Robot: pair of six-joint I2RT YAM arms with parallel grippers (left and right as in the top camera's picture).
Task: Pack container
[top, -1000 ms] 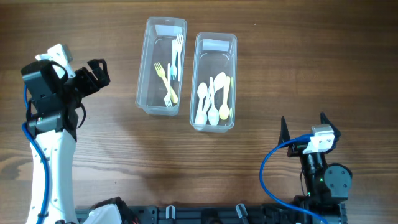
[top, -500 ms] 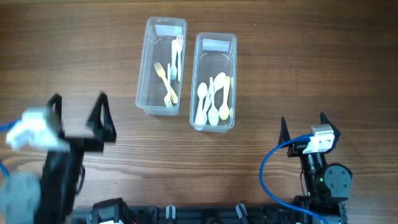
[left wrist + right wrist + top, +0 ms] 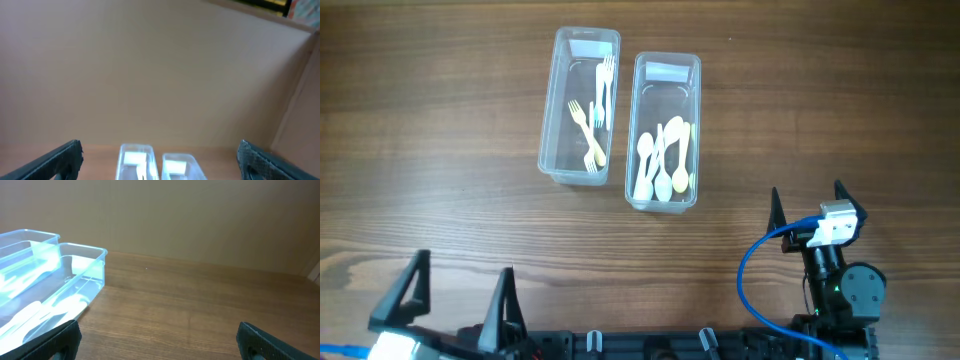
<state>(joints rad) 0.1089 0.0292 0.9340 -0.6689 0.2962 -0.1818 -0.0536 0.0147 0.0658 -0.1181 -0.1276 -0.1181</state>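
Note:
Two clear plastic containers stand side by side at the back of the table. The left container (image 3: 560, 110) holds several forks (image 3: 597, 110), yellow, white and blue. The right container (image 3: 692, 130) holds several spoons (image 3: 662, 160), white and one yellow. Both show in the left wrist view, left container (image 3: 135, 160) and right container (image 3: 177, 166), and in the right wrist view (image 3: 75, 275). My left gripper (image 3: 460, 292) is open and empty at the front left edge. My right gripper (image 3: 807, 205) is open and empty at the front right, apart from the containers.
The wooden table (image 3: 800, 90) runs across the whole view. A blue cable (image 3: 752, 275) loops by the right arm's base. A plain brown wall (image 3: 150, 65) stands behind the table.
My left arm has pulled back from the table's left side to the front left edge, its gripper still open. The right arm and the containers have not moved.

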